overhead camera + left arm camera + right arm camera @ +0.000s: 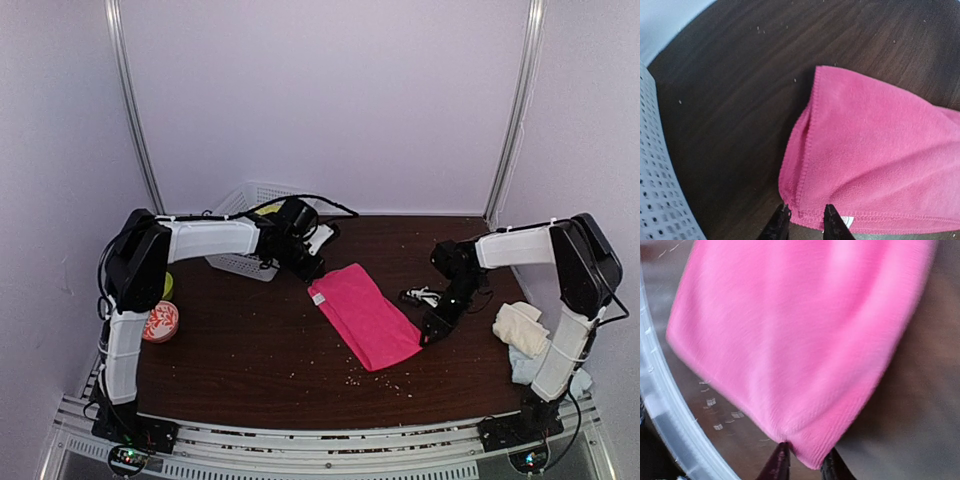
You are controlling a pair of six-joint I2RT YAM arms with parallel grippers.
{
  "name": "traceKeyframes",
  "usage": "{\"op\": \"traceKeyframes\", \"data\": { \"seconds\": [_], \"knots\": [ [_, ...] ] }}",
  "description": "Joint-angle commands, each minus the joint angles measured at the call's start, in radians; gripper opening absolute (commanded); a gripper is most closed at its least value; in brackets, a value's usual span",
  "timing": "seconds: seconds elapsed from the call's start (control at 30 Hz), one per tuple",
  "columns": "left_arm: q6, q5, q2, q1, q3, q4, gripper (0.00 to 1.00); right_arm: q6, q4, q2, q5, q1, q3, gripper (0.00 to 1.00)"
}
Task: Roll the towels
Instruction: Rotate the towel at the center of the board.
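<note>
While the hot-pink towel (365, 315) lies flat on the dark table (250, 350), just right of the white basket (240, 265), we watch both arms at its corners. Left gripper (806, 222), at the corner nearest the basket: tips narrowly apart astride the hem, and we cannot tell if it bites. Right gripper (804, 465), at the corner farthest from the basket: nearly closed, pinching puckered cloth.

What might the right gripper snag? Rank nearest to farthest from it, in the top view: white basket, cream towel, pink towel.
1. pink towel, centre, its corner at the right gripper tips.
2. cream towel, far right.
3. white basket, back left.
</note>
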Motion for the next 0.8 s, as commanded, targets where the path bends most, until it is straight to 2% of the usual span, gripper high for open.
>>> {"op": "traceKeyframes", "data": {
  "seconds": [0.0, 0.07, 0.2, 0.37, 0.47, 0.77],
  "knots": [
    [0.065, 0.042, -0.084, 0.001, 0.010, -0.028, 0.26, -0.142, -0.215, -0.062, -0.119, 0.029, 0.080, 0.27],
    [0.033, 0.099, -0.132, -0.008, -0.050, 0.014, 0.27, -0.165, -0.274, -0.050, -0.095, 0.000, 0.157, 0.31],
    [-0.066, 0.210, -0.201, -0.061, -0.186, 0.143, 0.25, -0.174, -0.320, 0.024, -0.089, -0.069, 0.314, 0.32],
    [-0.158, 0.314, -0.176, -0.155, -0.255, 0.314, 0.19, 0.025, -0.126, 0.142, -0.102, -0.070, 0.477, 0.28],
    [-0.172, 0.349, -0.134, -0.189, -0.227, 0.321, 0.16, 0.121, -0.022, 0.238, -0.150, -0.063, 0.564, 0.24],
    [-0.138, 0.394, -0.094, -0.273, -0.336, 0.337, 0.13, 0.256, 0.122, 0.465, -0.247, 0.016, 0.759, 0.21]
  ]
}}
